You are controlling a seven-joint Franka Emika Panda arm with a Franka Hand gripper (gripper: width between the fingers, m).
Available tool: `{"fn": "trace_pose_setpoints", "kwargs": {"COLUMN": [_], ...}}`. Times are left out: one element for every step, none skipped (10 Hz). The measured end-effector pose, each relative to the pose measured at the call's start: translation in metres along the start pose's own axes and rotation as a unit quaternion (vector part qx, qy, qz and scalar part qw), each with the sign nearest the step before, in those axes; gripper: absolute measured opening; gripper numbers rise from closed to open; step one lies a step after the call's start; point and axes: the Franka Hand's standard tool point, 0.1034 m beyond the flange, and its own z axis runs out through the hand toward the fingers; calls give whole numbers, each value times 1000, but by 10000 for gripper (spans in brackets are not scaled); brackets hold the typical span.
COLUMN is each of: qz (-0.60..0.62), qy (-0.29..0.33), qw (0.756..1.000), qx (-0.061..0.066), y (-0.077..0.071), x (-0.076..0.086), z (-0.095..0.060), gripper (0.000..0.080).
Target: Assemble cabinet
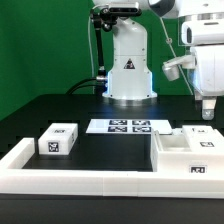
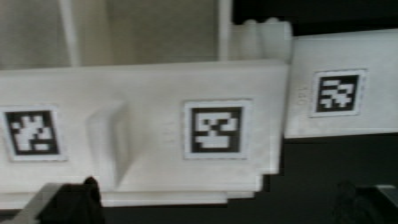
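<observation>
Fingers [image 1: 207, 110] spread wide above the large cabinet block [image 1: 183, 152], pinching nothing.

In the exterior view the arm hangs over that view's right side of the black desk [image 1: 100, 150], and the fingers appear clear of the large cabinet block below them. This block sits on the desk at that view's right, just behind the long white border rail [image 1: 90, 182], and has a tag on its front face. A small cabinet block [image 1: 58, 139], also tagged, stands well apart at the exterior view's left, inside the corner of the rail. The marker board [image 1: 128, 126] lies flat between the two blocks, nearer the robot base [image 1: 130, 65]. In the wrist view the two dark fingers [image 2: 68, 202] stand far apart, with the white tagged face of the large cabinet block [image 2: 134, 100] between and beyond them; a neighbouring tagged white part [image 2: 347, 70] sits just beside it.
</observation>
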Motion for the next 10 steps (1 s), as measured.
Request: {"fn": "trace_pose_setpoints", "kwargs": {"qz": [-2,-2,-2,-2,-1,0,-1,-3,-5,-3], "qy": [4,3,4,3,3,2,-2,-2,1,6], "qw": [1000,1000,1000,1000,1000,1000,1000,1000,1000,1000], "qx": [-17,-15,-14,-13,-12,-7,-1,-2,1,3], "y": [-9,-12,-11,-12,-14,-23,-39,-58,-73,-79], "x": [-2,-3,-3,-3,-4,-9,-14,-18,-19,-19], "z": [-5,-5,-4,-3,-2,1,3,5,11,18], "gripper": [649,649,649,649,649,649,649,649,649,649]}}
